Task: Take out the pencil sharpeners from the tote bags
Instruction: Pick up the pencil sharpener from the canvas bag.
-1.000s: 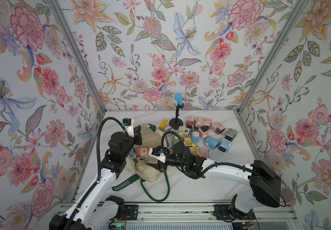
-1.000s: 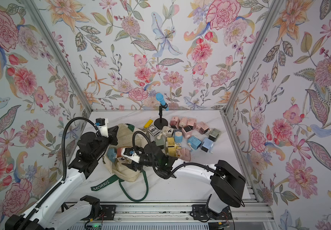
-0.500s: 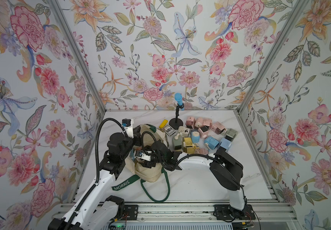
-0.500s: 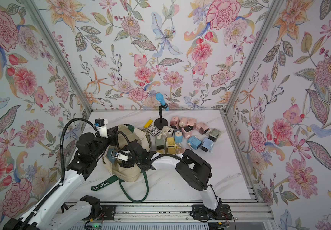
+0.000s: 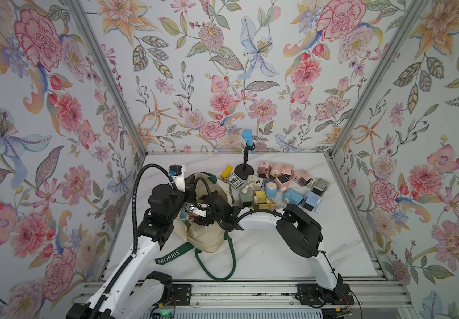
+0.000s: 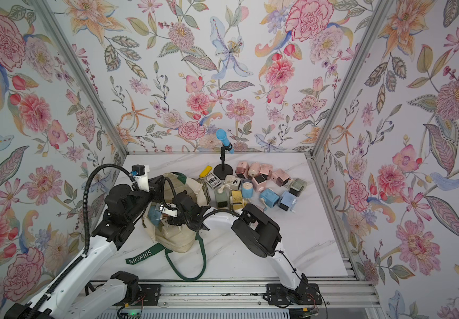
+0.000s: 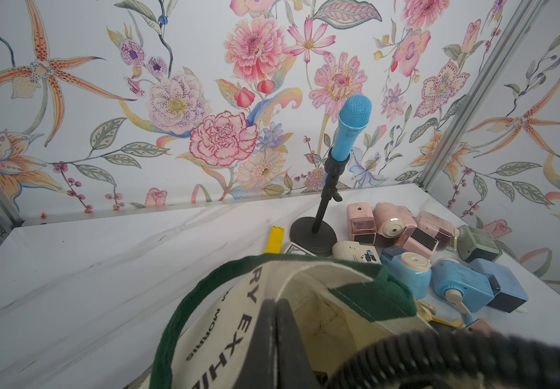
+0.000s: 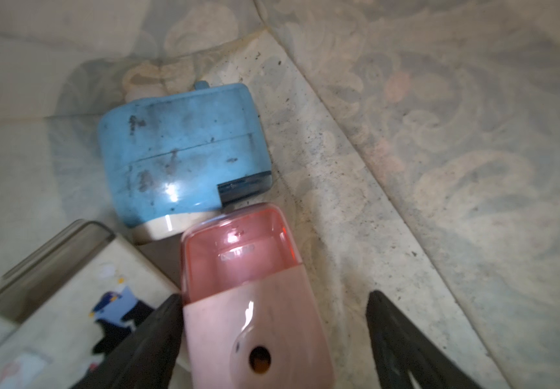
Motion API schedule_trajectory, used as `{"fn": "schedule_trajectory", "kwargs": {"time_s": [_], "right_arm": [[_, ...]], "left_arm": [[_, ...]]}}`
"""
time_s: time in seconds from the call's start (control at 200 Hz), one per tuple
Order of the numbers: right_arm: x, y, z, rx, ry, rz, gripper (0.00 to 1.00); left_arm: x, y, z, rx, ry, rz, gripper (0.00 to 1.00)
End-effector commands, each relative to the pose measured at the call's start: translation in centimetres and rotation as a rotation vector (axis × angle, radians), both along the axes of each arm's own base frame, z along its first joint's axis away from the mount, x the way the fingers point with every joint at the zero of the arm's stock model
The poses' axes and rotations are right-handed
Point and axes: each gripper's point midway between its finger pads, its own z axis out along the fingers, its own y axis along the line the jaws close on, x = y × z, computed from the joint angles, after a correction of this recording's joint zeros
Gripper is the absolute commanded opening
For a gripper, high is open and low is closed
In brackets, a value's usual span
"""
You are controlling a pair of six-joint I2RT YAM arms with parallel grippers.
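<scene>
My right gripper [image 8: 275,294] spread astride pale pink plastic sharpener [image 8: 255,313], left gripper [image 7: 277,304] pinching cream canvas tote [image 5: 206,243]; I centre, then squeeze.

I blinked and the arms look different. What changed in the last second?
The right arm reached further out and the right gripper pushed deeper into the tote bag, jaws open around a pink sharpener, not yet closed on it. Nothing was let go. The left gripper stayed shut on the bag's rim; the sharpener pile on the table did not move.

tote bag [image 5: 209,241] | left of sharpener pile [image 5: 271,190] | three sharpeners [image 8: 184,158] inside (close together)
</scene>
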Motion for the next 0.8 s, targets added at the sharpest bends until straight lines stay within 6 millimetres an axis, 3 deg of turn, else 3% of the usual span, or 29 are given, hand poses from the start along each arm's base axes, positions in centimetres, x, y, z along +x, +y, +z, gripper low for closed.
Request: {"fn": "schedule_trajectory", "kwargs": {"time_s": [0.0, 0.235, 0.54, 0.676, 0.791], "right_arm": [[0.3, 0.3, -2.0, -0.082, -0.009, 0.014, 0.85], [-0.8, 1.1, -4.5, -0.15, 0.033, 0.085, 0.82], [-1.3, 1.1, -5.5, -0.164, 0.057, 0.079, 0.63], [-1.6, 1.0, -5.1, -0.142, 0.078, 0.075, 0.55], [-1.9, 0.8, -3.4, -0.079, 0.063, 0.067, 0.47]], "left_arm": [[-0.4, -0.1, 2.6, -0.006, -0.078, -0.017, 0.0], [-0.4, -0.2, 2.6, -0.008, -0.079, -0.022, 0.0], [-0.4, -0.2, 2.4, -0.005, -0.073, -0.021, 0.0], [-0.4, -0.1, 2.4, -0.003, -0.074, -0.015, 0.0], [-0.3, 0.0, 2.3, -0.001, -0.071, -0.01, 0.0]]}}
